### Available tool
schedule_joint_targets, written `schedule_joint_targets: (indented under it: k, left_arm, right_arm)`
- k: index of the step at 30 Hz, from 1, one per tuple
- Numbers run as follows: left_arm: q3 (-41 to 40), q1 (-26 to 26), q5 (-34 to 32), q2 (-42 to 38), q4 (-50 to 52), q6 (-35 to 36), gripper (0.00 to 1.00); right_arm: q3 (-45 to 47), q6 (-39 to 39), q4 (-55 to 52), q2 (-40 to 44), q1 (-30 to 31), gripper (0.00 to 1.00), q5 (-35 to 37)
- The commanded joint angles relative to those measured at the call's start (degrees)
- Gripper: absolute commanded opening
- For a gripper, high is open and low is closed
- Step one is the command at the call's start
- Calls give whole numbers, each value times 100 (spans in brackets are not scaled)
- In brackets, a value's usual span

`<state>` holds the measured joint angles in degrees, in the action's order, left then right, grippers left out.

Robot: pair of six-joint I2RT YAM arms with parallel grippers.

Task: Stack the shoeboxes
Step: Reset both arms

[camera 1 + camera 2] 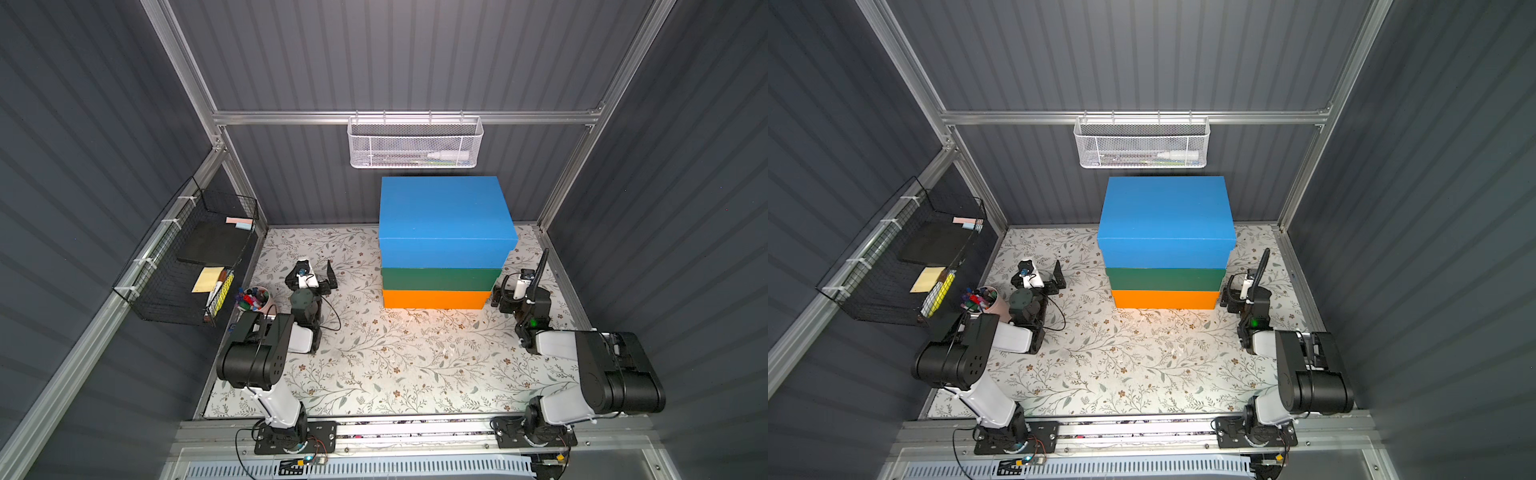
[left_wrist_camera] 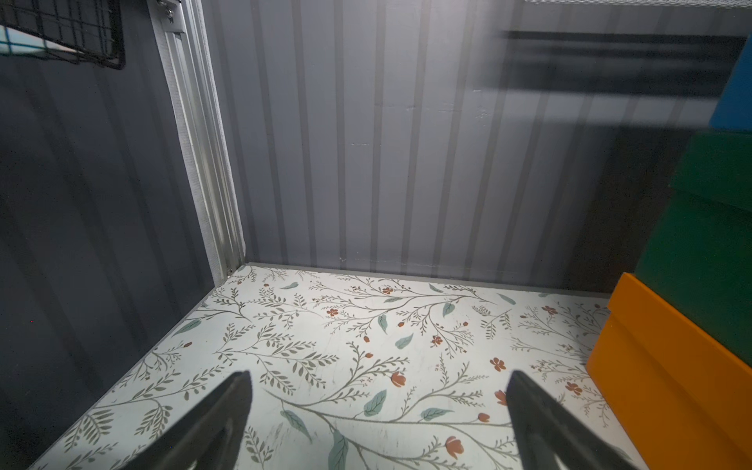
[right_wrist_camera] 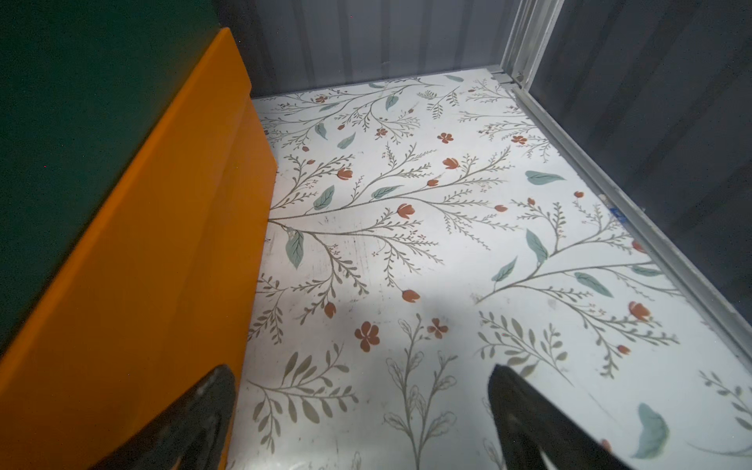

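status: the three shoeboxes stand in one column on the surface point(image 1: 395, 365) — orange shoebox point(image 1: 434, 299) at the bottom, green shoebox point(image 1: 440, 279) on it, blue shoebox point(image 1: 444, 208) on top. judged from this, the stacking is complete.

left tool point(image 1: 318, 270): fingers spread wide, nothing between them. the column lies to this tool's right, apart from it, with bare surface between.

right tool point(image 1: 521, 278): fingers spread wide, empty. the column lies to this tool's left, just beside it. in the right wrist view the inner finger point(image 3: 203, 411) sits close to the orange shoebox's end wall; contact cannot be confirmed.

key relation: the boxes' long axis runs from one tool toward the other, so each tool faces a short end wall. the right arm is the nearer one — any retreat on that side should probably start away from the wall, to avoid dragging the column.
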<state>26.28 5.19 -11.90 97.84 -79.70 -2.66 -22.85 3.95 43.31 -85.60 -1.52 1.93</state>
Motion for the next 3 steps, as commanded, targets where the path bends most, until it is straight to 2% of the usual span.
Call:
schedule_joint_targets:
  k: [1, 3]
  left_arm:
    - [124, 17, 92, 24, -85, 107, 100]
    - [61, 24, 1, -12, -125, 96, 100]
  right_arm:
    - [-202, -118, -131, -33, 63, 99, 55]
    - [-219, -106, -199, -8, 62, 99, 78]
